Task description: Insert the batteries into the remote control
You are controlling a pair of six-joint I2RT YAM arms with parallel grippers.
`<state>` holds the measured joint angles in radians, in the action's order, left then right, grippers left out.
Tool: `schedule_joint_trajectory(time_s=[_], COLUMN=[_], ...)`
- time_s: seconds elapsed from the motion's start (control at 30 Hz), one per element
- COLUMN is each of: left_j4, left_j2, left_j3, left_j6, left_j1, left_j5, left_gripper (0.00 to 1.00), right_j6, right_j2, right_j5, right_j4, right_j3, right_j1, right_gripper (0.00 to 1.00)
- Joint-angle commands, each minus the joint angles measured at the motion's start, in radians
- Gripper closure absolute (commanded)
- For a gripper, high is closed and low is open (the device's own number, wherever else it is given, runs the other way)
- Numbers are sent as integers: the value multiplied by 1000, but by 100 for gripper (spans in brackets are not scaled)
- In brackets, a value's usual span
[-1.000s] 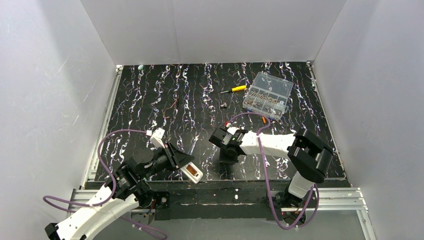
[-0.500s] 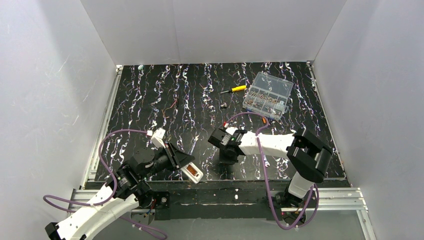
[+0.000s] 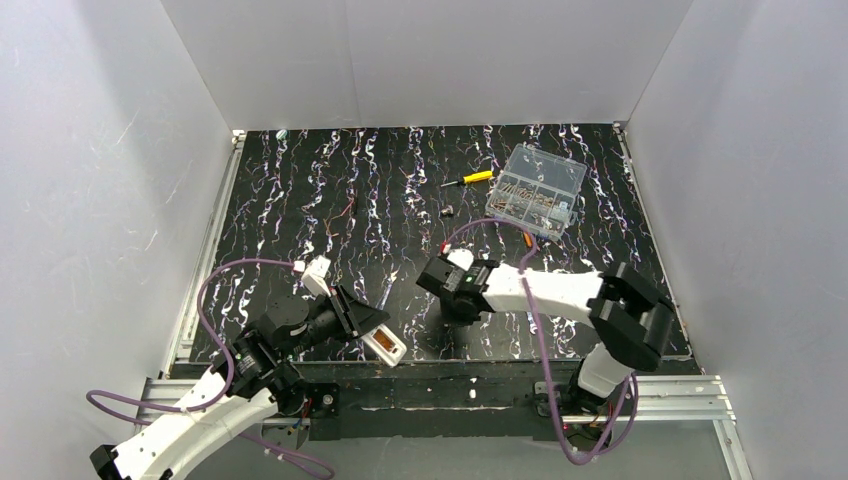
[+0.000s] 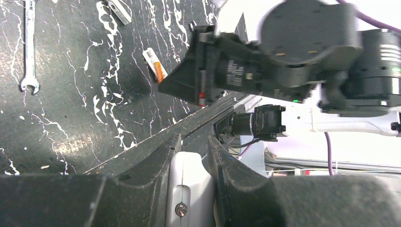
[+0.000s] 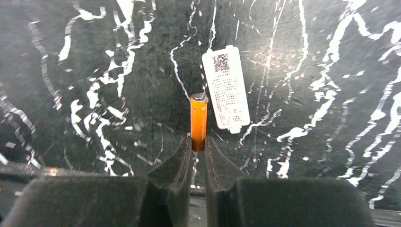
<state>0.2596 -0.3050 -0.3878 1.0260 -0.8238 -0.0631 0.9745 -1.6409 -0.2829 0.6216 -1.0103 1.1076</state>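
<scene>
**Left gripper** point(image 3: 372, 328): clamped tight on the remote control point(image 3: 386, 346), which sits at the near edge of the table point(image 3: 300, 200), left of centre. An orange-brown recess shows on the remote's upper face. In the wrist view, the fingers point(image 4: 161, 163) press against both sides of the white body.

**Right gripper** point(image 5: 198, 144): low over the table near its centre, pinching the near end of an orange battery point(image 5: 198, 118).

**Other item:** a white labelled plate point(image 5: 226, 94) lies flat just beside that battery.
</scene>
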Motion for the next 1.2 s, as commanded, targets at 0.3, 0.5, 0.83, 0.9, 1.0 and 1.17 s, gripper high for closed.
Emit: schedule_joint_trajectory(time_s=[0.3, 0.5, 0.83, 0.9, 1.0, 1.17], left_j4=[284, 563, 870, 896, 921, 932], left_j2=[-131, -289, -563, -593, -626, -652], left_j3=[11, 0, -58, -69, -86, -101], left_j6=[3, 22, 115, 128, 144, 157], left_j1=[2, 1, 1, 2, 2, 1], left_j5=[-77, -145, -210, -206, -205, -202], left_gripper=[100, 100, 100, 100, 100, 100], right_j6=[-689, -906, -845, -837, -811, -783], right_j2=[601, 669, 559, 526, 498, 467], right_j5=[100, 389, 499, 527, 532, 510], right_j4=[-138, 63, 361, 400, 415, 411], right_j3=[78, -74, -381, -414, -425, -437], right_j1=[5, 5, 5, 5, 5, 5], right_gripper=[99, 99, 99, 99, 99, 99])
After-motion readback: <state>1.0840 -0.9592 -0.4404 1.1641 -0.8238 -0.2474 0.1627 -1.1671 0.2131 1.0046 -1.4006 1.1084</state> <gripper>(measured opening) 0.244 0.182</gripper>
